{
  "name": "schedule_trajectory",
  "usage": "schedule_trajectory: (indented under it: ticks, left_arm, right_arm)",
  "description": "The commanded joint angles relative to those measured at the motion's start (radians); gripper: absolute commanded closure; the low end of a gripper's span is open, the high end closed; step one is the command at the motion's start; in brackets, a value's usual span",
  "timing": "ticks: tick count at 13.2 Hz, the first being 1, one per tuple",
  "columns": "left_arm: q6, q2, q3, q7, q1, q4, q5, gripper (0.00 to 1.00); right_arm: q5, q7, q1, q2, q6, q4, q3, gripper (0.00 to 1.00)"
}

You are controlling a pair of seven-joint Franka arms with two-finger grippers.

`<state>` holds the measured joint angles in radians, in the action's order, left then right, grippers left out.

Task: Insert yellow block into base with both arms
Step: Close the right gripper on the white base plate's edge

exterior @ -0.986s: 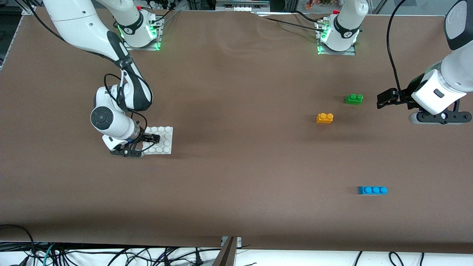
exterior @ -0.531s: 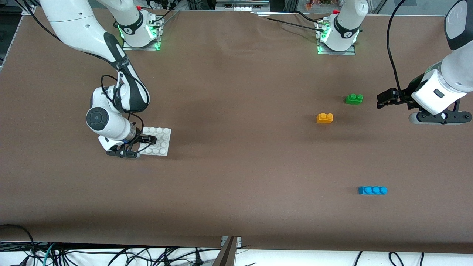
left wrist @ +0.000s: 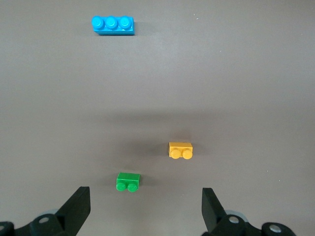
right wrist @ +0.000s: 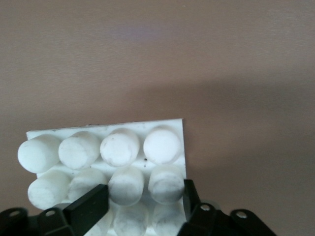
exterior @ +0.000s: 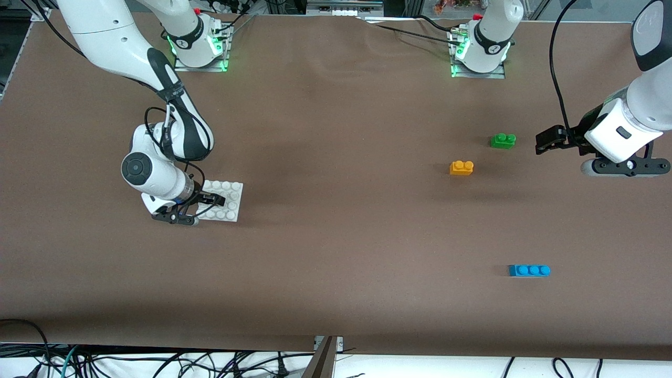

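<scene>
The yellow block [exterior: 461,167] [left wrist: 180,150] rests studs-up on the brown table toward the left arm's end. The base [exterior: 229,203] [right wrist: 106,129], a white studded plate, lies flat toward the right arm's end. My right gripper [exterior: 209,201] [right wrist: 140,201] is low over the base's edge. Its fingers press in on two rows of studs, one finger against the plate's side. My left gripper [exterior: 547,142] [left wrist: 145,209] hangs open in the air beside the green brick, holding nothing.
A green two-stud brick [exterior: 503,140] [left wrist: 128,182] sits beside the yellow block, farther from the front camera. A blue three-stud brick [exterior: 529,270] [left wrist: 113,24] lies nearer to that camera. Both arm bases stand along the table's back edge.
The right gripper's fingers have closed in on the base, and the plate shifted and turned slightly under it. The left arm and the bricks have not moved.
</scene>
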<state>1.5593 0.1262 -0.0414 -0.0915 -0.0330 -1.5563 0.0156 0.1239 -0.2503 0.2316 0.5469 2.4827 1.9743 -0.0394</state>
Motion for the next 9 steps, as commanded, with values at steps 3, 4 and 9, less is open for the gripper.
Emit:
schedule_trajectory:
  ticks: [3, 4, 9]
  left_arm:
    - [-0.016, 0.015, 0.003, 0.012, -0.001, 0.032, 0.004, 0.00]
    - [-0.016, 0.015, 0.003, 0.012, -0.001, 0.032, 0.004, 0.00]
    - [-0.016, 0.015, 0.003, 0.012, -0.001, 0.032, 0.004, 0.00]
  right_arm:
    - [0.028, -0.021, -0.003, 0.033, 0.078, 0.017, 0.050, 0.51]
    - [0.028, -0.042, -0.002, 0.033, 0.079, 0.015, 0.061, 0.51]
    - [0.026, -0.173, 0.077, 0.054, 0.136, 0.008, 0.069, 0.51]
